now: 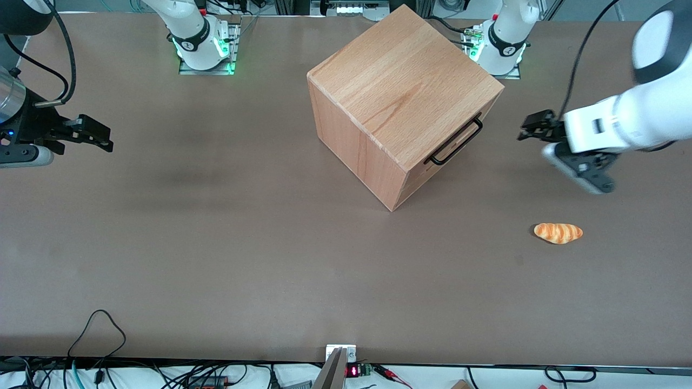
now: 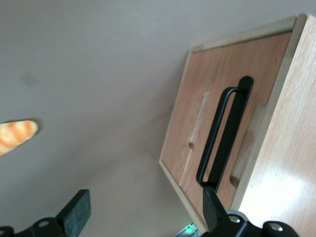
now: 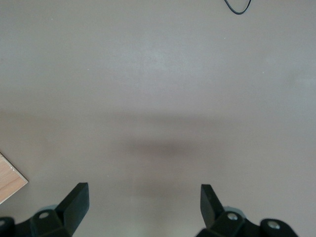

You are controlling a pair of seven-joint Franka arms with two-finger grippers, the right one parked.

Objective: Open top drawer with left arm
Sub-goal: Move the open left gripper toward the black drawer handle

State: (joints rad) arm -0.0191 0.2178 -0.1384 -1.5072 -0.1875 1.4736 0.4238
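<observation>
On table (image 1: 162, 243), beech cube casing (image 1: 403, 81) sits mid-surface, front face turned toward working arm's end. Top drawer (image 2: 217, 118) shut, flush in casing. Its black wire handle (image 1: 455, 141) runs along upper front edge, long axis level. My gripper (image 1: 532, 129) hovers in front of drawer, apart from handle, fingers (image 2: 76, 212) spread wide, holding nothing. Judgement: straight advance toward handle needed. Bread roll (image 1: 558, 233) nearer front camera than my gripper, clear of path.

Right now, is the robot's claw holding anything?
No. The gripper is open and empty, in front of the top drawer, not touching its handle.
</observation>
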